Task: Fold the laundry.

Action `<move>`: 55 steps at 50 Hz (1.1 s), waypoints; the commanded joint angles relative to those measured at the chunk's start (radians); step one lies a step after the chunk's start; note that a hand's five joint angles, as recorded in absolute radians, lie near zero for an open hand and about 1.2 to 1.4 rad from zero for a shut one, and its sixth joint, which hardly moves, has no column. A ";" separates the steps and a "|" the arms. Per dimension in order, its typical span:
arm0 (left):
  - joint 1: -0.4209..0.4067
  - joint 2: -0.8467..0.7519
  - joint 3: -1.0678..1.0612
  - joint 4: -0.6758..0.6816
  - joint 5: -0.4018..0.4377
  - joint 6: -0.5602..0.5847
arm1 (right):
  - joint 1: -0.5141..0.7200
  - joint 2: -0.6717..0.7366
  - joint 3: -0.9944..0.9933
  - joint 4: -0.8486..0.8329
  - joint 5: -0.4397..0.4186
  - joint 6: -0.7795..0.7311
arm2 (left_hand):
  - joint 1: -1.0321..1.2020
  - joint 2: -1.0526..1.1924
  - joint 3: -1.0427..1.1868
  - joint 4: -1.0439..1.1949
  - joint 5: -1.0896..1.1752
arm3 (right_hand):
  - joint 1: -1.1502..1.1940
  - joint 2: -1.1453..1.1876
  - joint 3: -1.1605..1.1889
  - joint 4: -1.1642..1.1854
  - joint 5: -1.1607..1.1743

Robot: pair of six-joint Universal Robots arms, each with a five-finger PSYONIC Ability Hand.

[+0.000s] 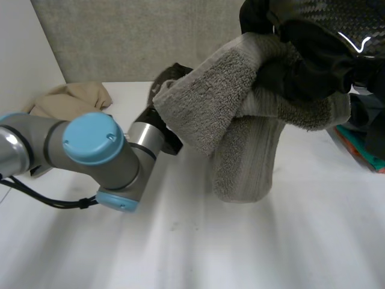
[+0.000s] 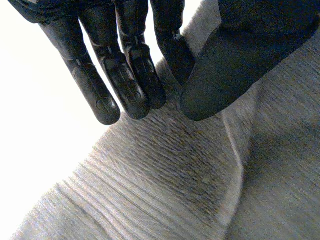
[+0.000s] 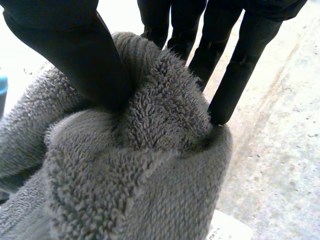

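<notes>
A grey terry towel [image 1: 210, 102] hangs bunched above the white table [image 1: 252, 247], its lower fold clear of the tabletop. My right hand [image 1: 301, 54] holds it up from the top. In the right wrist view the thumb [image 3: 75, 45] and fingers [image 3: 235, 65] pinch a thick fold of the towel [image 3: 150, 165]. My left hand [image 1: 161, 127] reaches in behind the towel's left edge. In the left wrist view its fingers [image 2: 130, 75] and thumb [image 2: 215, 80] close on a ridge of the ribbed towel [image 2: 175, 175].
A beige cloth [image 1: 72, 99] lies crumpled at the table's back left corner. My left arm [image 1: 90, 150] stretches across the left half of the table. Something teal and orange [image 1: 361, 150] sits at the right edge. A grey wall stands behind.
</notes>
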 commanded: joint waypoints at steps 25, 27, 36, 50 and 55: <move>0.293 0.395 -0.452 -0.354 0.394 0.666 | -0.329 0.366 0.023 -0.060 -0.057 -0.163 | -0.587 -0.609 -0.603 -0.610 -0.568 | 0.295 0.223 0.209 0.193 0.246; 0.271 0.361 -0.459 -0.362 0.394 0.666 | -0.308 0.377 0.025 -0.064 -0.024 -0.170 | -0.608 -0.629 -0.623 -0.631 -0.588 | 0.295 0.223 0.209 0.193 0.246; 0.181 0.278 -0.502 -0.333 0.393 0.688 | -0.287 0.411 0.072 -0.136 0.055 -0.196 | -0.526 -0.548 -0.542 -0.549 -0.506 | 0.295 0.223 0.209 0.193 0.246; 0.161 0.039 -0.325 -0.322 0.373 0.886 | -0.294 0.409 0.183 -0.207 0.053 -0.219 | -0.402 -0.424 -0.418 -0.425 -0.383 | 0.295 0.223 0.209 0.193 0.246; 0.147 -0.015 -0.269 -0.328 0.339 0.896 | -0.298 0.409 0.192 -0.218 0.053 -0.219 | -0.405 -0.427 -0.421 -0.428 -0.386 | 0.295 0.223 0.209 0.193 0.246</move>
